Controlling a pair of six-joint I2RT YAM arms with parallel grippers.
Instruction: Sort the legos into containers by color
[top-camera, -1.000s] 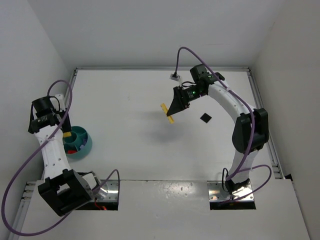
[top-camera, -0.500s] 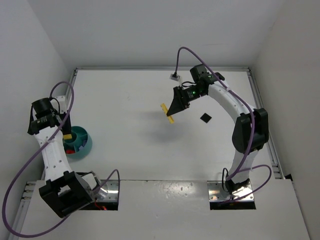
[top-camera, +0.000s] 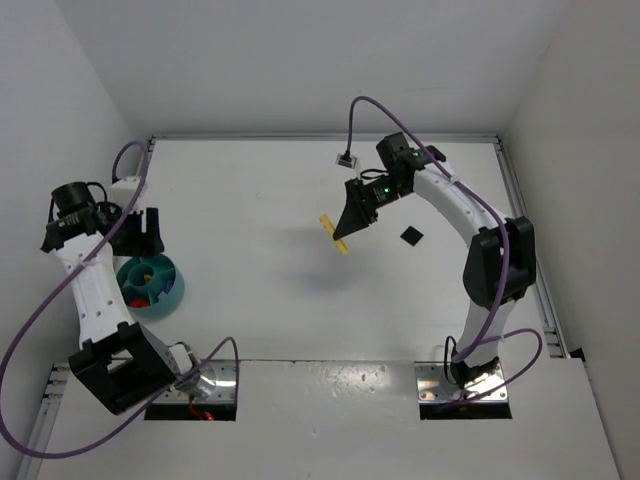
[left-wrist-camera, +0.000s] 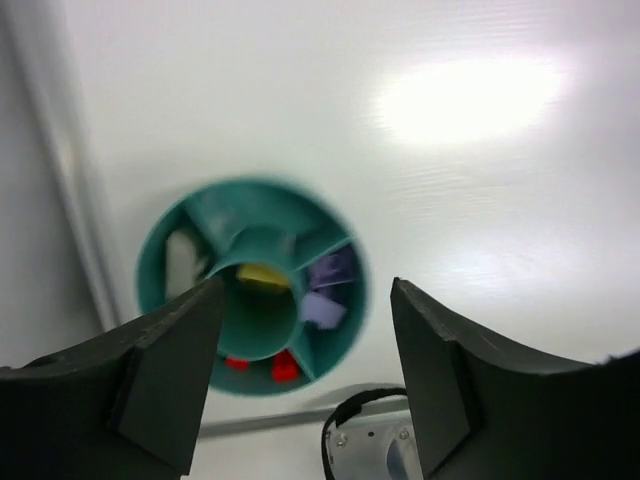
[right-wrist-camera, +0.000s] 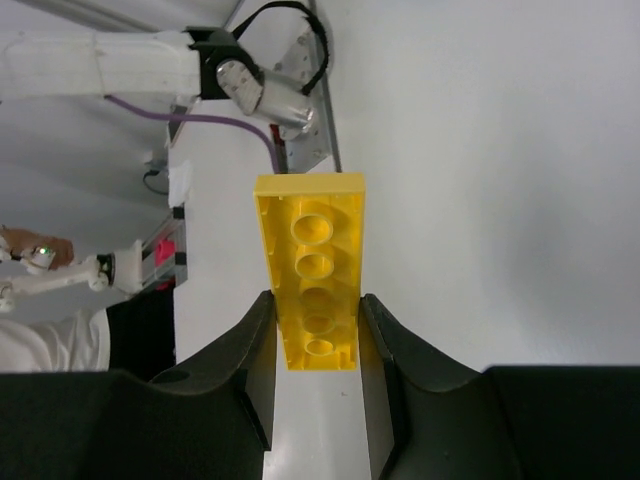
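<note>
Crosswise at the tips of the right hand (right-wrist-camera: 314, 305), the long flat yellow brick (right-wrist-camera: 310, 265) is clamped near its middle between the two fingers, its hollow underside towards the wrist camera. In the overhead view it hangs above the middle of the white worktop (top-camera: 250, 200), with a small black piece (top-camera: 410, 235) lying off to its right. Well apart, at the left edge, stands the teal bowl (left-wrist-camera: 250, 200), split into compartments around a round hub. Red bricks (left-wrist-camera: 285, 367) lie in its near compartment, pale purple pieces (left-wrist-camera: 330, 270) in the one beside it, a yellow piece (left-wrist-camera: 262, 275) at the hub and something white (left-wrist-camera: 182, 262) opposite. The left hand (left-wrist-camera: 307, 290) hovers above the bowl, fingers spread apart and holding nothing.
</note>
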